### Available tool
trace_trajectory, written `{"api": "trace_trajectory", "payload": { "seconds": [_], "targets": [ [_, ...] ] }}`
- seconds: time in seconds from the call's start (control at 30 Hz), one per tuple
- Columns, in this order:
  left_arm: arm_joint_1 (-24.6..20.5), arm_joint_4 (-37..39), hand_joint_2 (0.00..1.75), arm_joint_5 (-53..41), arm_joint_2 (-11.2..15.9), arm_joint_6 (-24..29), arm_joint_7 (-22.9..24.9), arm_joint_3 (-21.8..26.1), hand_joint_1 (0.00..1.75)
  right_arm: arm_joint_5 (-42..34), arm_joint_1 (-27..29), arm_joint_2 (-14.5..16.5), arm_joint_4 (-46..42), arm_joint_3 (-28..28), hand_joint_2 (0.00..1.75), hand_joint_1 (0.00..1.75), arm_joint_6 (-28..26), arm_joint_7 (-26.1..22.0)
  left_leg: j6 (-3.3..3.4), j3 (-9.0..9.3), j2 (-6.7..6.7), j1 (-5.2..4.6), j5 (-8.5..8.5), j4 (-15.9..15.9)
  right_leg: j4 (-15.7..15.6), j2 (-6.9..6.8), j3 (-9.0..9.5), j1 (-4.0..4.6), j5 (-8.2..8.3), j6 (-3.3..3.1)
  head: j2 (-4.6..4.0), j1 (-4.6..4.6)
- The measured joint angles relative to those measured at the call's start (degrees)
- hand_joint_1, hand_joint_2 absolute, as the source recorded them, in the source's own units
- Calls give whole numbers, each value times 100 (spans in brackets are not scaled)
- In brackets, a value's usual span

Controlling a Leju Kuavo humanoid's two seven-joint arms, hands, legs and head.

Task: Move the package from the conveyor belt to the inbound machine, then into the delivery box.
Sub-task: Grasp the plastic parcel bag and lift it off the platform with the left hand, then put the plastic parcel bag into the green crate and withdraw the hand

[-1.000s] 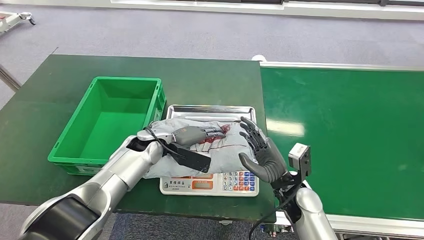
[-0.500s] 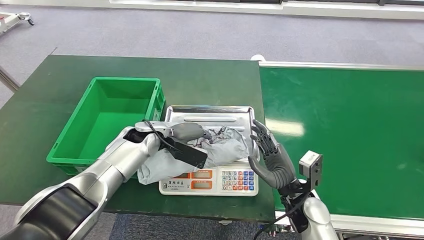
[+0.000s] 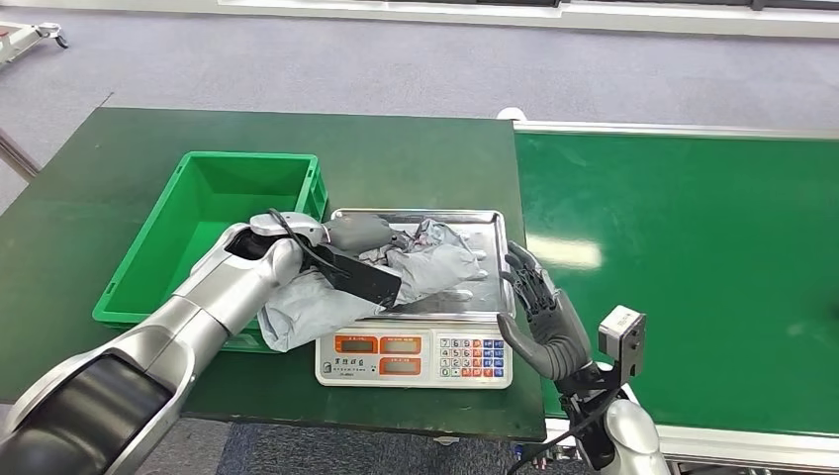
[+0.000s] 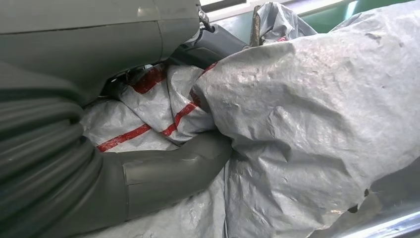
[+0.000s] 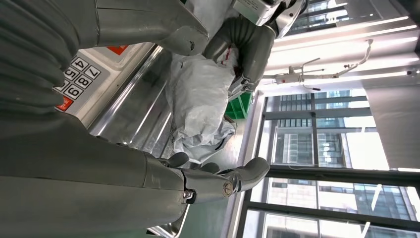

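The grey plastic package [image 3: 416,269] with red stripes hangs crumpled from my left hand [image 3: 361,234], lifted partly off the steel pan of the scale [image 3: 465,223]. Its lower end droops over the scale's left side toward the green box [image 3: 213,223]. In the left wrist view my thumb [image 4: 168,168] and the fingers above it clamp a fold of the package [image 4: 307,114]. My right hand [image 3: 542,315] stands open beside the scale's right edge, apart from the package. The right wrist view shows the package [image 5: 200,94] beyond my spread right hand [image 5: 218,183].
The scale's keypad and displays [image 3: 416,358] face me at the table's front edge. The green conveyor belt [image 3: 693,267] runs along the right, bare. The dark green table [image 3: 416,158] extends behind the box and scale.
My left hand has raised the package and carried it left toward the green box, uncovering part of the scale's pan. My right hand has drawn back from the package to the scale's right edge.
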Motion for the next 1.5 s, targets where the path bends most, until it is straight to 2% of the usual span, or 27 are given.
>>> {"api": "trace_trajectory", "payload": {
  "seconds": [0.23, 0.37, 0.43, 0.53, 0.63, 0.87, 0.93, 1.07, 1.13, 1.3, 1.5],
  "targets": [
    [-29, -129, 175, 64, 55, 62, 23, -26, 175, 1, 8, 0, -8, -16, 175, 0, -5, 7, 0, -2, 1, -1, 0, 1, 0, 1, -4, 0, 0, 0, 0, -1],
    [-272, -657, 175, 468, 205, 68, 410, -81, 175, 4, 99, 0, -43, -41, 175, 0, -34, -3, -1, -8, 0, 0, 1, 1, 0, 0, -8, 2, 1, 0, 0, -1],
    [-420, -1018, 175, 568, 343, 256, 693, -90, 175, 5, 176, 5, -78, -60, 175, 0, -33, -19, -1, -8, 0, 1, 1, 0, 1, -1, -8, 2, 1, 0, 0, -1],
    [-539, -1458, 175, 421, 567, 816, 1131, -93, 175, 20, 305, 43, -186, -110, 175, 0, -33, -21, -2, -8, 2, 1, 1, -2, 2, 1, -9, 2, 0, -1, 0, -1],
    [-552, -1613, 175, 231, 740, 1270, 1308, -84, 175, 61, 398, 92, -320, -157, 175, 0, -35, 17, -2, -8, 5, 1, 1, -3, 2, 2, -13, 2, -1, -2, 0, -1],
    [-538, -1673, 175, 143, 898, 1417, 1324, -83, 175, 75, 482, 146, -458, -224, 175, 0, -35, 44, -3, -12, -3, 2, 4, -2, 2, -1, -11, 1, 0, -1, 0, -1],
    [-495, -1641, 175, 101, 941, 1600, 1518, -42, 175, 101, 489, 159, -469, -250, 175, 0, -35, 71, -3, -15, -1, 1, 4, -2, 2, 0, -9, -1, 0, 0, 0, 2],
    [-233, -845, 175, -342, 1097, 3245, 2616, 628, 175, 249, 517, 166, -468, -258, 175, 0, -56, 85, -14, 3, 57, -2, -8, -5, 4, 57, -16, -3, 6, -10, 0, -1],
    [-101, -353, 175, -562, 1203, 3746, 2755, 1042, 175, 296, 544, 164, -467, -259, 175, 0, -101, 73, -24, 4, 80, 5, -9, -6, 4, 78, -28, 5, 11, -21, 0, -3],
    [232, 207, 175, -909, 1286, 3940, 2937, 1722, 175, 267, 514, 160, -459, -260, 175, 0, -129, 121, -35, -20, 28, 16, 4, -6, 5, 32, -33, 29, 6, -29, 0, -1],
    [492, 441, 175, -1128, 1299, 3929, 3050, 2161, 175, 245, 471, 166, -423, -260, 175, 0, -126, 170, -36, -26, 27, 15, 4, -6, 5, 33, -37, 25, 6, -29, 0, -2]
  ]
}}
